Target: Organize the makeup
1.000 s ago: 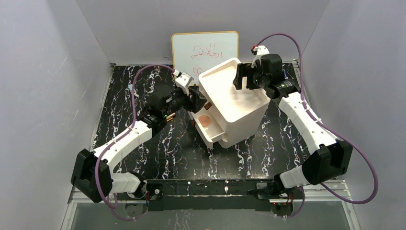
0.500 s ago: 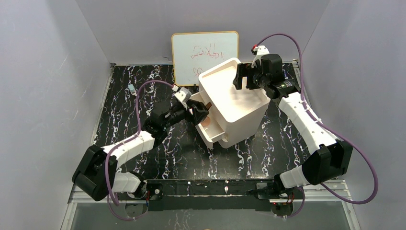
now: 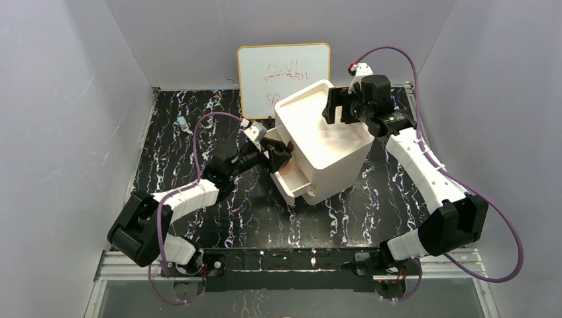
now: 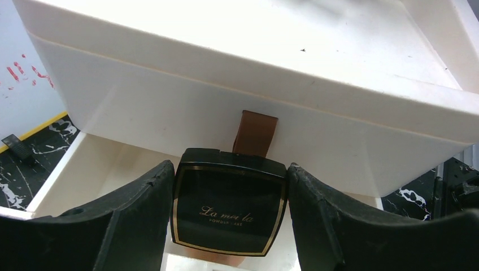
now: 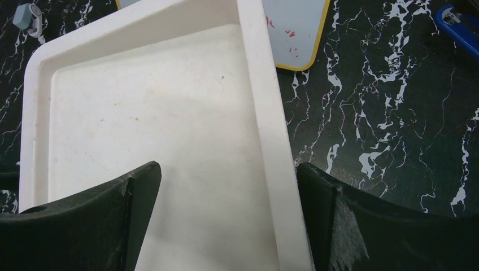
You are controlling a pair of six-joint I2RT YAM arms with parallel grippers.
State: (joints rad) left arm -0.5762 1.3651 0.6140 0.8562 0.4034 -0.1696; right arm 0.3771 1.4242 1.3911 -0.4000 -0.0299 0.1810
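Note:
My left gripper (image 4: 229,210) is shut on the black square compact (image 4: 229,209), gold-edged with "La mei la" on its lid. It holds the compact over the open lower drawer (image 4: 113,169) of the white drawer box (image 3: 325,142), just below a brown handle (image 4: 255,132). In the top view the left gripper (image 3: 277,158) is at the box's left front. My right gripper (image 3: 339,106) is open above the box's top tray (image 5: 169,141), its fingers astride the tray's right rim. The round compact is partly hidden in the drawer; the pink bar, white palette and pencils are out of view.
A whiteboard (image 3: 283,73) with red scribbles leans against the back wall behind the box. A small pale object (image 3: 181,122) lies at the far left on the black marbled table. A blue object (image 5: 460,25) lies at the right wrist view's top right.
My left arm has moved down and right with the black compact, to the open lower drawer, now partly hiding the round compact seen there before. The right arm has not moved.

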